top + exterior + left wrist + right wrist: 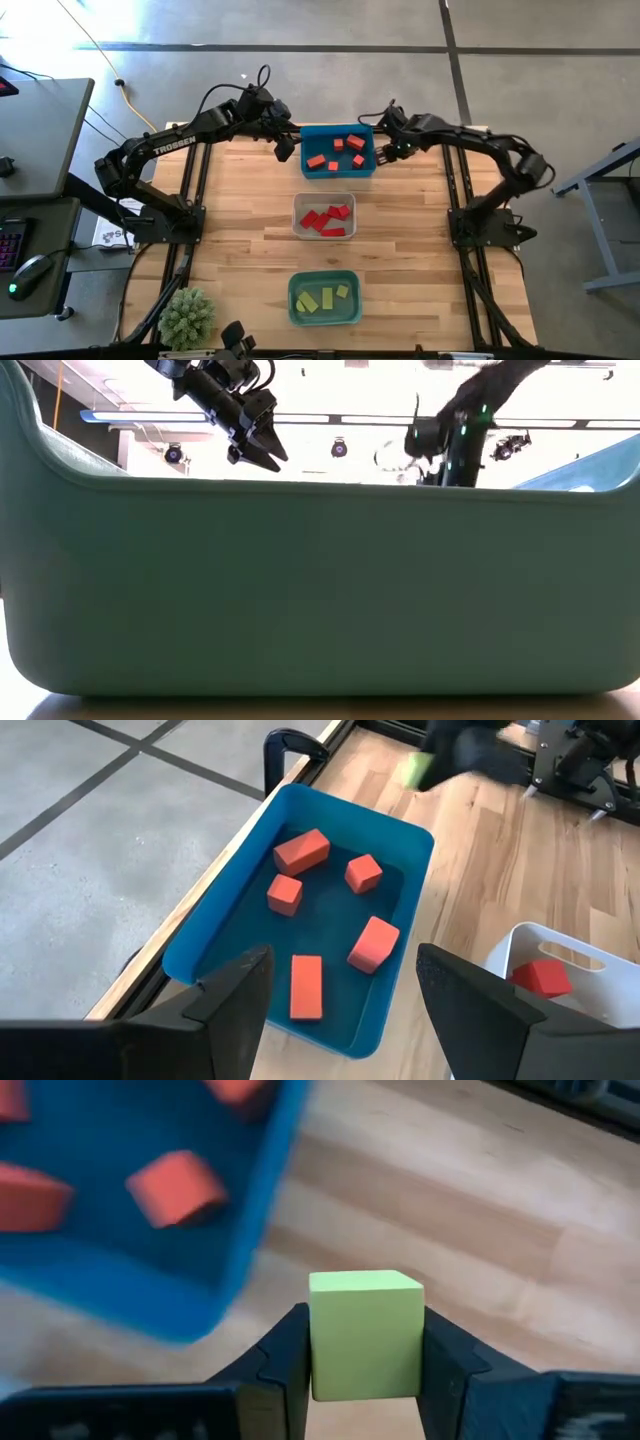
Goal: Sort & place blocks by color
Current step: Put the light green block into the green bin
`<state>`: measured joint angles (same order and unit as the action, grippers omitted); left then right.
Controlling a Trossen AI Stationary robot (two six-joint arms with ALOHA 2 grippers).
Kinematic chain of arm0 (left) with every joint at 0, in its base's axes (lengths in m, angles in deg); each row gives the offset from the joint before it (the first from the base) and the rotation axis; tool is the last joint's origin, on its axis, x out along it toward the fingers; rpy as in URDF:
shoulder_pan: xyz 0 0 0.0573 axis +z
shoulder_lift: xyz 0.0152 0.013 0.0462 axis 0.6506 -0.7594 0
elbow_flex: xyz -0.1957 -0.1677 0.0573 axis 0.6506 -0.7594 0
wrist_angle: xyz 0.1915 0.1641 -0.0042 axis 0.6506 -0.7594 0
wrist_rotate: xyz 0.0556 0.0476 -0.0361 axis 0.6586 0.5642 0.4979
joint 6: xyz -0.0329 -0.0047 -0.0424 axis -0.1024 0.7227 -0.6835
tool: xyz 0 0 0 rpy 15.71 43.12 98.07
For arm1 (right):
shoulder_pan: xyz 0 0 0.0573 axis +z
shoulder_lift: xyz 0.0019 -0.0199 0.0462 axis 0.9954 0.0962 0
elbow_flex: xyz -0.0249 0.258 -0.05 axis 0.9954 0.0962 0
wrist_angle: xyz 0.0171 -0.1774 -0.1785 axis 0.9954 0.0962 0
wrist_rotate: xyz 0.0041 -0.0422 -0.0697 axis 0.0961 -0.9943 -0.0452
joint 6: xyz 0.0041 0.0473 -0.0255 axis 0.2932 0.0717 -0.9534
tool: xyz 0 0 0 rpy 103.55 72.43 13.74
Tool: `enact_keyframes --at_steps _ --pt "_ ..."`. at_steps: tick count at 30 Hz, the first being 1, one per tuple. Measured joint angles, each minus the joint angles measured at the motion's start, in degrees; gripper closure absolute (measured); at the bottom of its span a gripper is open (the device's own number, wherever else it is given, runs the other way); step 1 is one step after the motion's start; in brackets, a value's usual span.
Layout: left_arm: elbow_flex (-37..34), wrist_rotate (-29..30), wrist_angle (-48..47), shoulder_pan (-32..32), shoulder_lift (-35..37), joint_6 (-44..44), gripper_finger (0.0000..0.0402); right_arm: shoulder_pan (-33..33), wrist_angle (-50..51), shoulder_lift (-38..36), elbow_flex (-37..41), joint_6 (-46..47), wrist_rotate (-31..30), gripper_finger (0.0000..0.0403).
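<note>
Blocks lie sorted in three bins down the middle of the wooden desk in the high view: orange blocks in the blue bin at the far edge, red blocks in the clear-grey bin at the centre, and yellow-green blocks in the teal bin nearest the front. The left hand hangs just beside the blue bin's left side, and the right hand sits just beside its right side; a small green plant stands at the front left corner. From the low view the teal bin's wall fills almost everything, with the left hand showing above its rim, fingers spread apart, and the right arm dark beyond it. Looking past the left wrist, the two dark fingers stand wide apart and empty above the blue bin, where five orange blocks rest on its floor; a red block shows inside the clear-grey bin beside it. At the right wrist, the right hand is clenched on a yellow-green cube, pinched between both fingers above bare desk wood, just beside the blue bin's wall, with orange blocks blurred within.
</note>
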<state>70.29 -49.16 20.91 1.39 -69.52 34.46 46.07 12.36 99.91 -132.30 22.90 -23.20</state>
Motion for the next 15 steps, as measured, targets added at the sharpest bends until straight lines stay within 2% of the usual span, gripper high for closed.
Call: enact_keyframes --at_steps 9,15 --pt "0.0 0.0 0.1 -0.1 0.0 0.0 0.0163 16.7 -2.2 -13.5 -0.7 14.3 0.7 0.0295" --pt "0.0 0.0 0.2 -0.1 0.0 0.0 0.0163 29.6 -11.9 -15.3 -0.7 18.8 -0.2 0.0295"
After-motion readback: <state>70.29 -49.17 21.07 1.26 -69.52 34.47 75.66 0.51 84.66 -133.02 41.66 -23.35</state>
